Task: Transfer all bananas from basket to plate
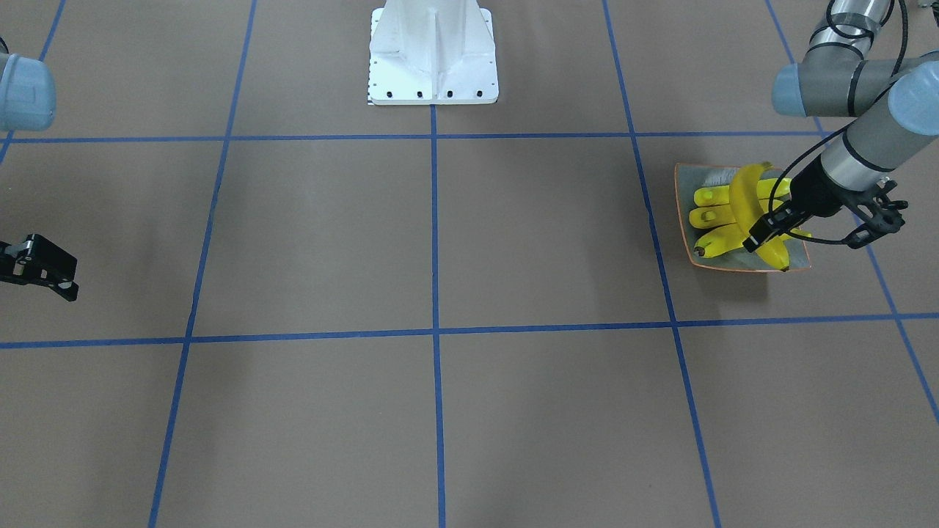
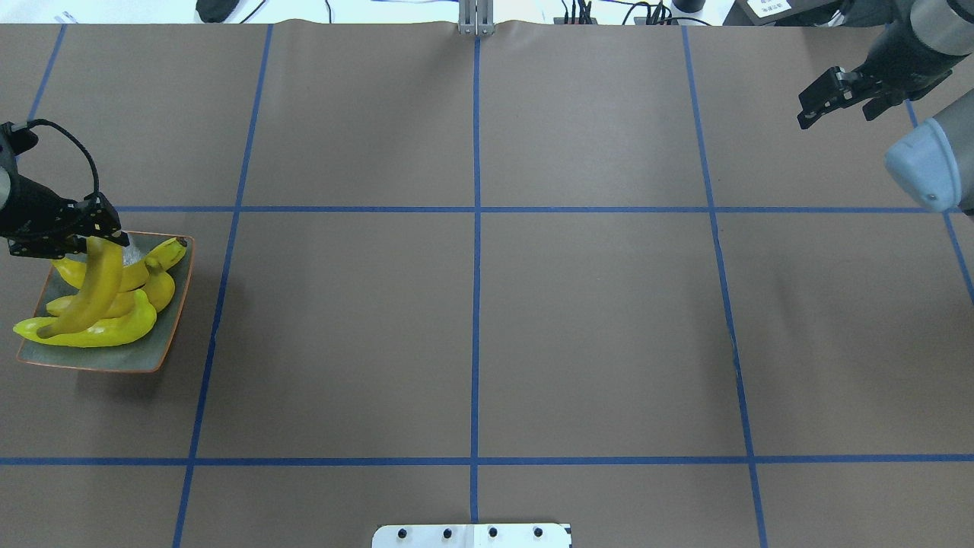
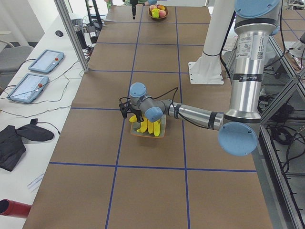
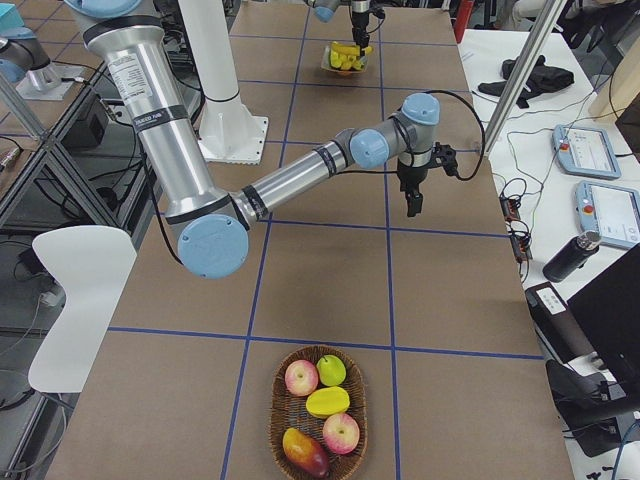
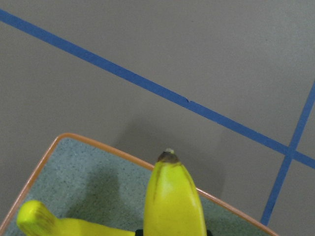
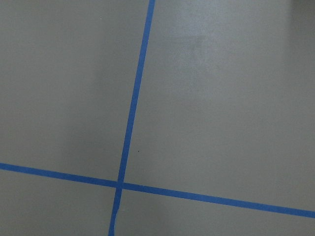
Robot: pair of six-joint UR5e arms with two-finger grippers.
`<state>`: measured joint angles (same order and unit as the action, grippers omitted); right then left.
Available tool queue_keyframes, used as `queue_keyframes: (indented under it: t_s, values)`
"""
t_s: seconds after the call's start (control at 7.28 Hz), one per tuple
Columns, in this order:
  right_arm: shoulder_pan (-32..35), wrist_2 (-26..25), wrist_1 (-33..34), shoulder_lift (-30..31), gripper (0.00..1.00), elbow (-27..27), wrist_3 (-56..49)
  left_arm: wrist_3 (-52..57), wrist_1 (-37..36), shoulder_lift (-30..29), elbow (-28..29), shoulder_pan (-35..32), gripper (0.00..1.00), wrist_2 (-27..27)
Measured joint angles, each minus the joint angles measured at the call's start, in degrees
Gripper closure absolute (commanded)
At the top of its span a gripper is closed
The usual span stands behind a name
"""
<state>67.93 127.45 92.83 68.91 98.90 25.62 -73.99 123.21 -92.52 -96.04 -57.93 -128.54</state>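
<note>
Four bananas (image 2: 114, 329): smooth, bright yellow, gently curved, dark at the tips. Three lying side by side on the plate (image 2: 163, 335), lengthwise along the worktop (image 2: 593, 335). Plate square, grey-green, speckled and glossy, with upturned corners and a thin orange rim.

Across the three, the top banana (image 2: 95, 293), long axis crosswise to theirs, running from the plate's far edge toward the robot's side. Resting on the pile or just clear of it: cannot tell.

Left claw (image 2: 105, 236) narrowed around this banana near its far end, pinching it between black fingers, a short dark-tipped stub poking out past the rim.

Plate at the left end of the worktop, a matte brown sheet gridded with blue tape. Right claw (image 2: 808, 110) well apart, above bare surface on the right. Fingers spread. Woven oval basket (image 4: 318, 410) of mixed fruit at the far right end.
</note>
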Motion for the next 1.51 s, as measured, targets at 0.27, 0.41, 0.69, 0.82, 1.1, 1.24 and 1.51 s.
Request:
queue_keyframes:
  t_s: [0.27, 0.41, 0.69, 0.82, 1.1, 1.24, 1.51]
  values:
    - [0.0, 0.0, 0.1, 0.0, 0.00, -0.1, 0.0, -0.1, 0.1, 0.0, 0.0, 0.0, 0.00, 0.2]
    - [0.0, 0.0, 0.1, -0.1, 0.00, -0.1, -0.1, -0.2, 0.1, 0.1, -0.1, 0.0, 0.00, 0.2]
    - [0.0, 0.0, 0.1, -0.2, 0.00, -0.1, -0.1, -0.2, -0.1, 0.0, -1.2, 0.0, 0.00, 0.1]
    - [0.0, 0.0, 0.2, -0.2, 0.00, -0.1, -0.2, -0.1, -0.4, -0.1, -2.6, -0.4, 0.00, -0.2]
    - [0.8, 0.6, 0.3, -0.1, 0.00, -1.2, -0.6, 3.3, -3.4, -1.0, -4.3, -4.6, 0.00, -2.6]
    - [2.0, 1.3, 0.3, -0.1, 0.00, -2.7, -2.2, 10.4, -7.4, -2.1, -4.6, -7.7, 0.00, -3.4]
    - [5.8, 1.9, 1.6, 0.1, 0.00, -7.8, -12.6, 30.5, -19.4, -5.2, -4.5, -14.1, 0.00, -3.5]
